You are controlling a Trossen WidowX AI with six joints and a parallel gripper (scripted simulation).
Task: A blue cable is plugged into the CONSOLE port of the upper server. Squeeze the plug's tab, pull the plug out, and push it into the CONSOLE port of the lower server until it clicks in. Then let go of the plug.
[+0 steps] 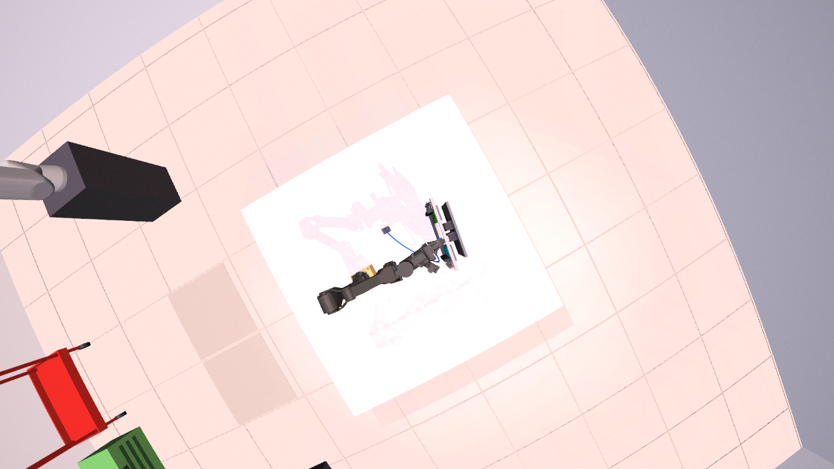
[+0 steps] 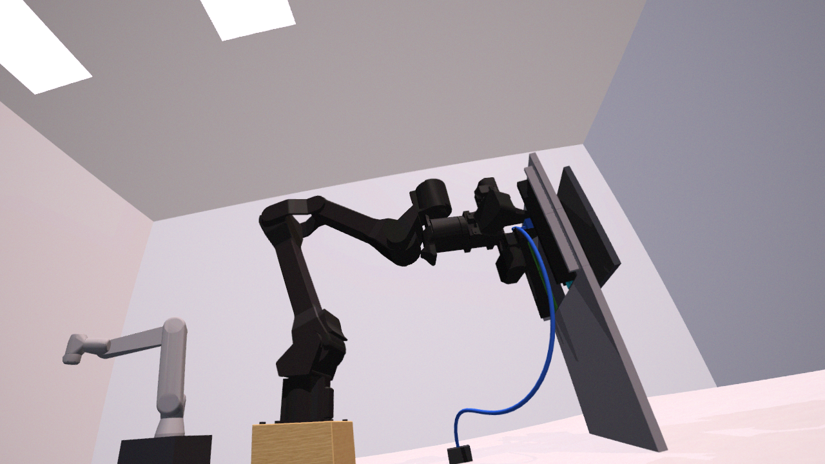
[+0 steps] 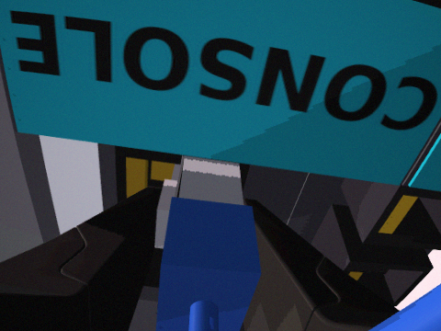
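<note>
In the exterior view, a grey arm (image 1: 20,182) (image 2: 172,363) is seen at the left, mounted on a dark pedestal (image 1: 116,186) (image 2: 164,451). To its right, the black arm (image 1: 367,284) (image 2: 296,270) is carried by a wooden block (image 1: 370,270) (image 2: 292,443) and is stretched toward an upright grey panel (image 2: 620,375). A small black block (image 1: 385,228) (image 2: 459,454) is set on the worktop (image 1: 495,291), and from it the blue cable (image 1: 399,241) (image 2: 552,323) (image 3: 203,314) is curved up to the plug (image 2: 528,223) (image 3: 209,239).

In the wrist view, one of the fingers is seen at the left, with its tip placed against the pale tab (image 3: 161,221), which is held close alongside the plug. The blue body is framed in the middle, and its clear nose (image 3: 210,188) is tucked under the teal CONSOLE label (image 3: 193,87), at the port. The other finger (image 3: 280,276) is laid along the right side. The fingers are mostly closed, and the plug is pinched between them, tab included.
</note>
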